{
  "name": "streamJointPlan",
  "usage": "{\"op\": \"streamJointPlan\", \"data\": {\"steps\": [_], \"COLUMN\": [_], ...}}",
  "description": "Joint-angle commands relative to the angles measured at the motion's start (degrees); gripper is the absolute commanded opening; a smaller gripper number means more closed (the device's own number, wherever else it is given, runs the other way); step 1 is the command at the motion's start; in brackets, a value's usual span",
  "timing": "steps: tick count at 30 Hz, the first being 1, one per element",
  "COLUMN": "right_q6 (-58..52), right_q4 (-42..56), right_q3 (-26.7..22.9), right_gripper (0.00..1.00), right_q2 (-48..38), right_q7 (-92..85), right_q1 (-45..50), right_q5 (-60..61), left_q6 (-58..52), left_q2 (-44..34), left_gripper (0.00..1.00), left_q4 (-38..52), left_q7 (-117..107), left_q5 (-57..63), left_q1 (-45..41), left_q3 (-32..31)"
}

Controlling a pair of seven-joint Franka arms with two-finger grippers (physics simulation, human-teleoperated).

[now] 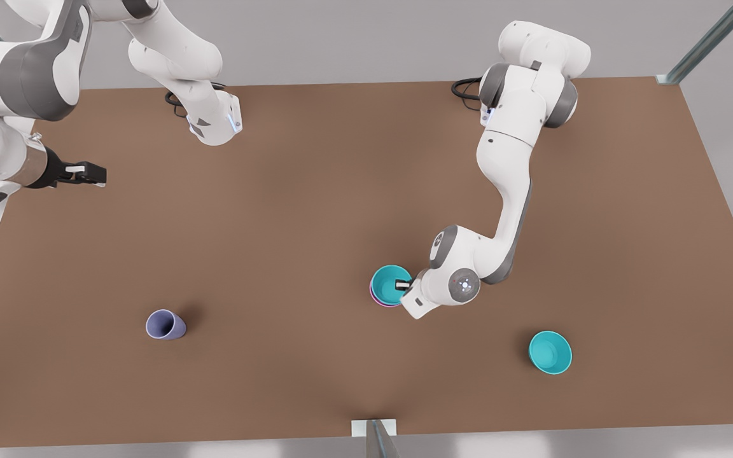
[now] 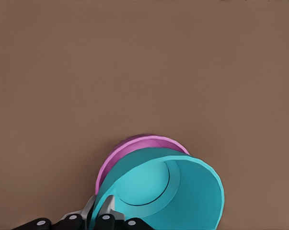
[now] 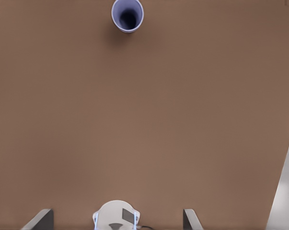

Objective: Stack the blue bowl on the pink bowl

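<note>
The blue bowl (image 1: 387, 283) sits nested in the pink bowl (image 1: 376, 299) near the table's middle, with a thin pink rim showing at its lower left. In the left wrist view the blue bowl (image 2: 182, 191) leans slightly inside the pink bowl (image 2: 134, 146). My left gripper (image 1: 403, 285) (image 2: 100, 213) is shut on the blue bowl's rim, one finger inside and one outside. My right gripper (image 1: 90, 173) (image 3: 116, 218) waits open above the table at the front view's left edge.
A second teal bowl (image 1: 550, 352) stands alone at the front view's lower right. A lavender-grey cup (image 1: 165, 325) (image 3: 128, 14) lies at the lower left. The arm bases (image 1: 214, 121) stand along the brown table's (image 1: 315, 191) far edge.
</note>
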Motion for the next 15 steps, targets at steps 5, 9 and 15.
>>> {"op": "streamJointPlan", "data": {"steps": [5, 9, 15], "right_q6": [0.02, 0.02, -0.34], "right_q4": [0.02, 0.02, -0.06], "right_q3": [-0.01, -0.01, -0.01], "right_gripper": [1.00, 1.00, 1.00], "right_q2": [-0.05, 0.04, 0.04], "right_q7": [-1.85, -1.85, -1.67], "right_q1": [-0.09, -0.09, -0.09], "right_q5": [0.05, 0.05, 0.05], "left_q6": [0.33, -2.22, -3.88], "left_q2": [-0.30, -0.30, -0.99], "left_gripper": [0.21, 0.21, 1.00], "left_q4": [-0.30, -0.38, -0.30], "left_q7": [-10.94, -10.94, -9.89], "left_q5": [-0.23, -0.23, 0.56], "left_q1": [0.00, 0.00, 0.00], "left_q3": [-0.01, -0.09, 0.08]}}
